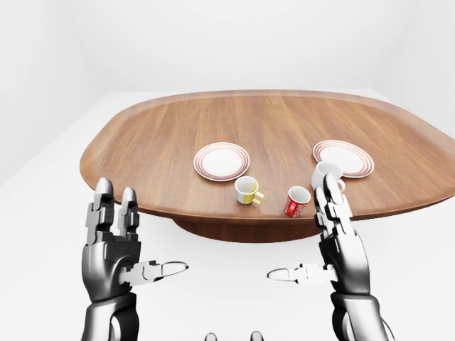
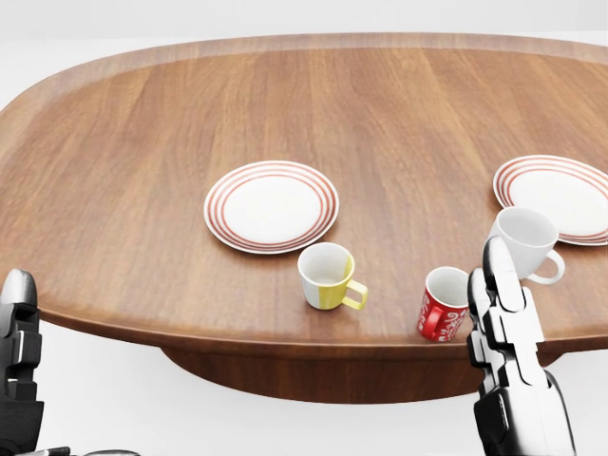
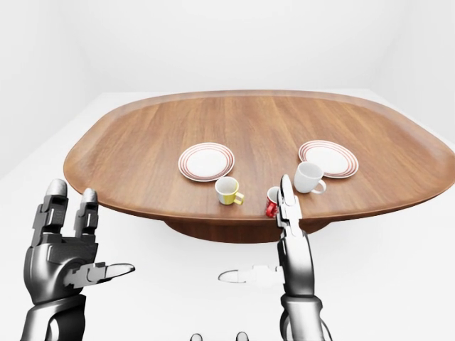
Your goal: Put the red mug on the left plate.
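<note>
The red mug [image 2: 443, 302] stands upright near the table's near edge, right of centre in the head view. The left plate [image 2: 272, 206], white with red rings, lies empty up and to the left of it. Between them stands a yellow mug [image 2: 328, 275]. My right hand [image 1: 307, 236] is open and empty, below the table's edge. Its raised fingers [image 2: 501, 313] stand just right of the red mug in the picture and overlap its right side. My left hand [image 1: 143, 231] is open too, low on the left, off the table.
A white mug [image 2: 525, 240] stands right of the red mug, next to a second ringed plate [image 2: 562, 198] at the right edge. The oval wooden table [image 2: 142, 142] rests on a central pedestal. A white floor lies all round it.
</note>
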Tool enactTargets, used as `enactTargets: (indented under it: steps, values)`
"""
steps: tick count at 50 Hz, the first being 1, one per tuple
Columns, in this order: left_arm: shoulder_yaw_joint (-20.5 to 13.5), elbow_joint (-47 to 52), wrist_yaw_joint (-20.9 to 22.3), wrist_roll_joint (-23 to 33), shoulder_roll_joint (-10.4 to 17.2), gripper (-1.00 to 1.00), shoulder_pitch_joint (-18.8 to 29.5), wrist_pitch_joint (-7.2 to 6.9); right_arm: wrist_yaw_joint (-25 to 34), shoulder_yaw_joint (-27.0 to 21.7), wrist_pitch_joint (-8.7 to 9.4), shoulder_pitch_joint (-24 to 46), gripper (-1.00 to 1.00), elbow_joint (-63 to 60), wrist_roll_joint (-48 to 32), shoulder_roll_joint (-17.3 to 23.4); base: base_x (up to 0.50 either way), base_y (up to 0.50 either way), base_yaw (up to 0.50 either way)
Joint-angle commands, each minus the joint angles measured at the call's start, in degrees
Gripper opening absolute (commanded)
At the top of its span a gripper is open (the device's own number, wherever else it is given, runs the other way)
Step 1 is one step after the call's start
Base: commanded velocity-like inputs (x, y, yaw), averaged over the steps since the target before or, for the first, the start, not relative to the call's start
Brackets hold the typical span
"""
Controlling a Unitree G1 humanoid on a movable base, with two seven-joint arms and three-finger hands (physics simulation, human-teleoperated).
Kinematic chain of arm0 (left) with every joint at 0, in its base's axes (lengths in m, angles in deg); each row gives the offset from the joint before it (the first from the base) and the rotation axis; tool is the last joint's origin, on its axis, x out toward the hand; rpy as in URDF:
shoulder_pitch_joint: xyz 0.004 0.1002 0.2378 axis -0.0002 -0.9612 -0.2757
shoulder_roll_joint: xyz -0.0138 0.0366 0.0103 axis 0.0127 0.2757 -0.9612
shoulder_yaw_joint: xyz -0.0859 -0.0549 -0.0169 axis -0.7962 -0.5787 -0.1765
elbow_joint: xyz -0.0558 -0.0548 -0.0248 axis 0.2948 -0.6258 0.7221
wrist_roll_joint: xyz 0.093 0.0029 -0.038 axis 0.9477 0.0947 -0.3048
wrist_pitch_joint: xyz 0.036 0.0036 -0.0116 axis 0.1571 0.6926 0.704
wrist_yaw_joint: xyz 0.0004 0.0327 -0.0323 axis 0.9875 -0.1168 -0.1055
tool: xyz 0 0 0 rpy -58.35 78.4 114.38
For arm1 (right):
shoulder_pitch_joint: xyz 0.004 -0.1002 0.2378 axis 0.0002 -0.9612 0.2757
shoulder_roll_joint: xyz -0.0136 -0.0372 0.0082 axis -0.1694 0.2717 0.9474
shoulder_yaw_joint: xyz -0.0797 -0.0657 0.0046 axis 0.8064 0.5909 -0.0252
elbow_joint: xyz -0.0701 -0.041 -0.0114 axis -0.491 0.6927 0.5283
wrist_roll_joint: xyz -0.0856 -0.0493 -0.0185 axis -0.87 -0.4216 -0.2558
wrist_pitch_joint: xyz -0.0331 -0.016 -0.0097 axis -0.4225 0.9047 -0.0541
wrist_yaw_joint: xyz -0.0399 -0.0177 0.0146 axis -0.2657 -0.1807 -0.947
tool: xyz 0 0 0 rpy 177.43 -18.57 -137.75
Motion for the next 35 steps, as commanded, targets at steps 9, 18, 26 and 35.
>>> enactTargets:
  steps: [9, 18, 26, 35]
  values:
    - [0.56, -0.22, 0.18, 0.30, 0.16, 1.00, -0.07, 0.00, -0.11, 0.69, 2.59, 1.54, 1.00, 0.84, -1.17, 0.32, 0.00, 0.00, 0.00]
    - [0.92, -0.42, 0.11, 0.56, 0.33, 1.00, -0.15, 0.00, 0.35, 0.98, 3.02, 1.36, 1.00, 0.48, -1.29, 0.62, 0.16, 0.08, 0.00]
    - [0.97, -0.52, 0.18, 0.64, 0.38, 1.00, -0.12, 0.00, 0.56, 0.95, 3.24, 1.47, 1.00, 0.45, -0.78, 0.58, 0.50, 0.20, 0.00]
    - [0.97, -0.49, 0.12, 0.66, 0.40, 1.00, -0.06, 0.00, 0.61, 0.81, 2.89, 1.35, 1.00, 0.44, -0.41, 0.55, 0.50, 0.16, 0.00]
